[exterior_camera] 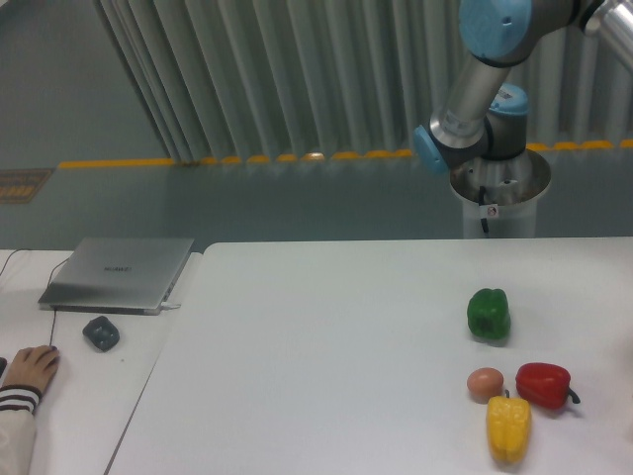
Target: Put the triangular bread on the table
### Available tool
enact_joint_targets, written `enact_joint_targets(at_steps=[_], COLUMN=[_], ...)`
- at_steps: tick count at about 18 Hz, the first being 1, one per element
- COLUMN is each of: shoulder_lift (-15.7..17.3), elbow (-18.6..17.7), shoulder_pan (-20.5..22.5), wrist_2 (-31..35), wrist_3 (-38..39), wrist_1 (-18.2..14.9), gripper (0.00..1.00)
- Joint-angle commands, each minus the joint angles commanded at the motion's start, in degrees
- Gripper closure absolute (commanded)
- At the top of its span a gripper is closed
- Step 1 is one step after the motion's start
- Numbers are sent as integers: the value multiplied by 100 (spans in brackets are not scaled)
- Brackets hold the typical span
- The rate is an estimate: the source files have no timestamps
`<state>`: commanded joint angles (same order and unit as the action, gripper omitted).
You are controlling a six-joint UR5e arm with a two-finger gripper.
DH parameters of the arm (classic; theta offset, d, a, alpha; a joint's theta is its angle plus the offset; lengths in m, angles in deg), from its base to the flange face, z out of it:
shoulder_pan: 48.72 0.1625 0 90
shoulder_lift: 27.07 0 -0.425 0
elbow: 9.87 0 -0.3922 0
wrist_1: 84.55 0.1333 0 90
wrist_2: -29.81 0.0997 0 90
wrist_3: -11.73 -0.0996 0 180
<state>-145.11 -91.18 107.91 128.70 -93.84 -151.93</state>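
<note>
The triangular bread does not show anywhere in the camera view. The large white table (326,336) fills the lower middle and right. Part of my arm (475,109) shows at the top right, above the table's far edge; its links run out of the frame at the top right. The gripper itself is out of view, so whether it holds anything is hidden.
A green bell pepper (489,314), a red bell pepper (544,385), a yellow bell pepper (508,427) and a small tan egg (485,383) lie at the table's right front. On the smaller desk at left are a grey laptop (119,273), a mouse (101,332) and a person's hand (30,369).
</note>
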Motion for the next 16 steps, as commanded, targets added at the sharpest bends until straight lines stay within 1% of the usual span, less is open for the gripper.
enact_joint_targets(at_steps=[2, 3, 5, 7, 8, 10, 12, 13, 15, 16], shoulder_lift=[70, 131, 272, 351, 395, 474, 545, 623, 747, 756], elbow=[282, 309, 353, 475, 520, 538, 538, 512, 441, 345], shoulder_pan=[17, 26, 53, 62, 62, 27, -9, -17, -201, -341], wrist_2=[-430, -702, -1133, -1450, -1504, -1600, -1898, -1987, -2014, -2005], wrist_3=[256, 388, 957, 1153, 1180, 1302, 1557, 1558, 1654, 1942], wrist_1=[-528, -635, -802, -1179, -1346, -1558, -1795, -1927, -2164, -2270], gripper=[77, 77, 77, 77, 77, 77, 77, 77, 77, 76])
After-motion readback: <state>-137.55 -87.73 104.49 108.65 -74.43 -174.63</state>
